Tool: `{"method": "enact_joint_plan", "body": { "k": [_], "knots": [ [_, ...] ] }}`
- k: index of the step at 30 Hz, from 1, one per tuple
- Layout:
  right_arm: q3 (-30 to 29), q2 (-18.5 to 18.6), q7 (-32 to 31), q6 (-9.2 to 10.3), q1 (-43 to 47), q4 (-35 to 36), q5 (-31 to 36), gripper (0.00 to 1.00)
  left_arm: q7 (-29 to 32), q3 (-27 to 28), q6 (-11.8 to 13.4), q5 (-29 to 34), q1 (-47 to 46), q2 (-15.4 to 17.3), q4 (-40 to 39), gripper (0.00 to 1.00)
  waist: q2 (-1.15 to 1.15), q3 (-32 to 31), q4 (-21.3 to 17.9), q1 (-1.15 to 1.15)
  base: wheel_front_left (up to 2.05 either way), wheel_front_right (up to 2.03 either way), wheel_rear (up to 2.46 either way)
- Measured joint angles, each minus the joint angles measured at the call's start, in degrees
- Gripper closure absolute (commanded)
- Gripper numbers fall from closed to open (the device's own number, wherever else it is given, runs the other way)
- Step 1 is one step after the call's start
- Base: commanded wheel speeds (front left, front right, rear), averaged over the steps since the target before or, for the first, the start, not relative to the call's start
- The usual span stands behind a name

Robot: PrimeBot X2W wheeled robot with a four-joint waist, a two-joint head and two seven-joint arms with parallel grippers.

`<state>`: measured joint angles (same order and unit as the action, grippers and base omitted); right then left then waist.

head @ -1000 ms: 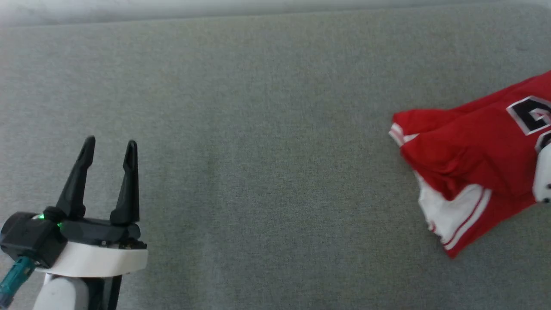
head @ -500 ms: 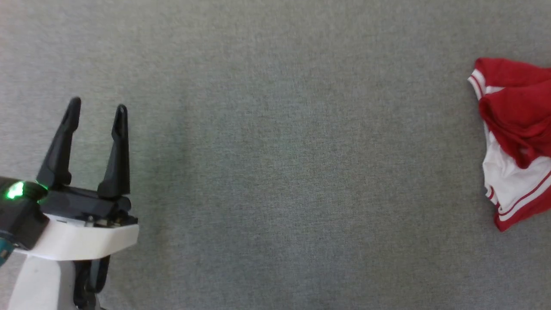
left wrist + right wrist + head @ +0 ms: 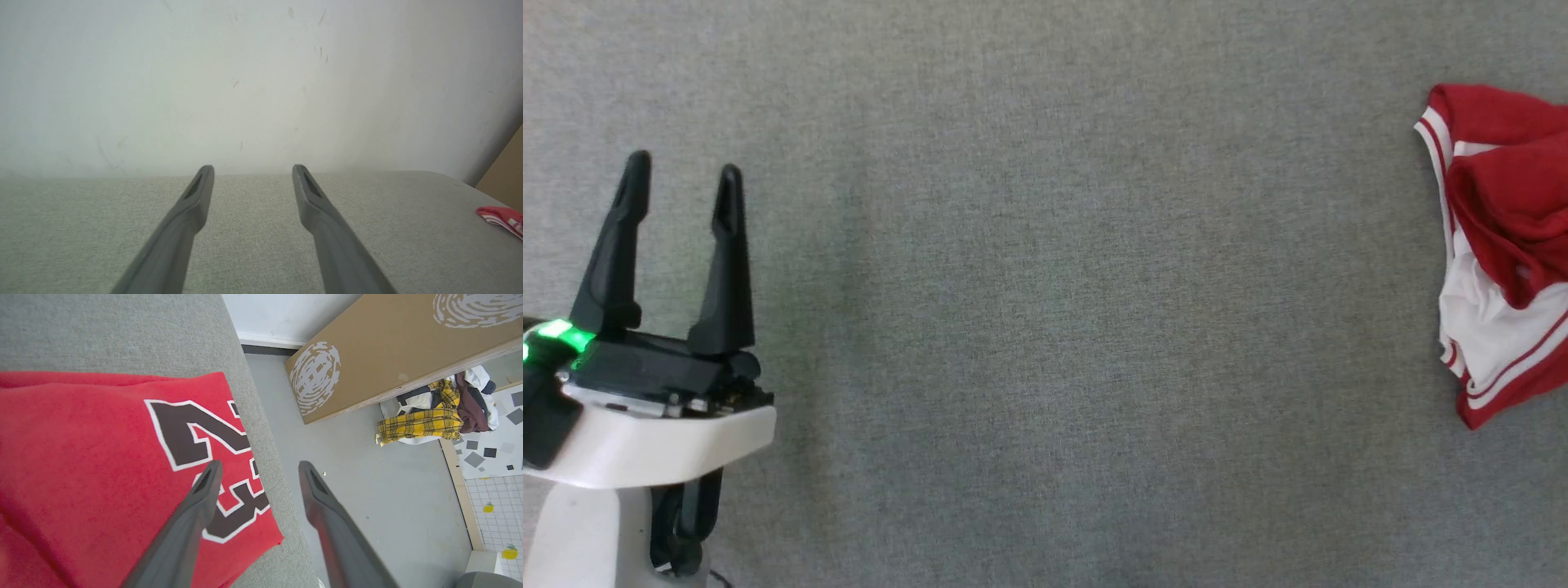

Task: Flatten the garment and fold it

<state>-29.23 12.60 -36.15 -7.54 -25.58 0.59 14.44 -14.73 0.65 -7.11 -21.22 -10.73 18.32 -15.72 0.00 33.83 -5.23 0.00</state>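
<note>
The garment [image 3: 1503, 204], red with a white striped sleeve, lies bunched at the far right of the grey surface. In the right wrist view the garment [image 3: 102, 457] shows its red chest with black, white-outlined digits near the surface's right edge. My right gripper [image 3: 260, 465] hovers open above that corner, one finger over the digits and the other over the edge, holding nothing. My left gripper [image 3: 683, 167] stands open and empty at the left, far from the shirt. In the left wrist view my left gripper [image 3: 253, 169] points at the wall, with the garment [image 3: 500, 216] at the right edge.
The grey fabric surface [image 3: 1045, 327] spreads wide between the left gripper and the shirt. A white wall [image 3: 245, 81] backs it. Right of the surface's edge is grey floor [image 3: 367, 490], a leaning cardboard panel [image 3: 388, 347] and a pile of clothes [image 3: 433, 412].
The head camera has swung, so the shirt now sits at the view's right edge. A pale part of the right arm has left that view. The left gripper stays open.
</note>
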Motion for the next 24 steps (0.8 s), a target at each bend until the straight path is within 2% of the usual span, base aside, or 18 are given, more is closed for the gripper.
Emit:
{"method": "enact_joint_plan", "body": {
  "k": [8, 13, 17, 24],
  "knots": [
    [-0.4, -0.7, 2.3, 0.00, 0.2, -1.0, -0.1, 0.00, 0.0, 2.0, 0.0, -0.7, 1.0, -4.2, 2.2, 0.00, 0.00, -4.7, 0.2, -0.01, 0.00, 0.00, 0.00],
    [0.3, -3.0, 6.3, 0.00, 1.6, -0.5, -2.3, 0.00, 0.0, 2.8, 0.0, -1.1, 3.6, -6.0, 4.8, 0.00, 0.00, -8.9, 0.5, -0.01, 0.00, 0.00, 0.00],
    [2.3, -5.6, 10.9, 0.01, 3.3, 0.6, -5.2, 0.00, 0.0, 3.3, 0.0, -1.5, 5.3, -8.1, 6.1, 0.00, 0.00, -12.6, 0.9, -0.01, 0.00, 0.00, 0.00],
    [8.4, -7.8, 18.3, 0.00, 7.9, 2.0, -11.6, 0.00, 0.0, 2.6, 0.7, 0.9, 8.1, -8.3, 8.2, 0.00, 0.00, -18.9, 2.1, -0.02, 0.00, 0.00, 0.00]
  ]
}}
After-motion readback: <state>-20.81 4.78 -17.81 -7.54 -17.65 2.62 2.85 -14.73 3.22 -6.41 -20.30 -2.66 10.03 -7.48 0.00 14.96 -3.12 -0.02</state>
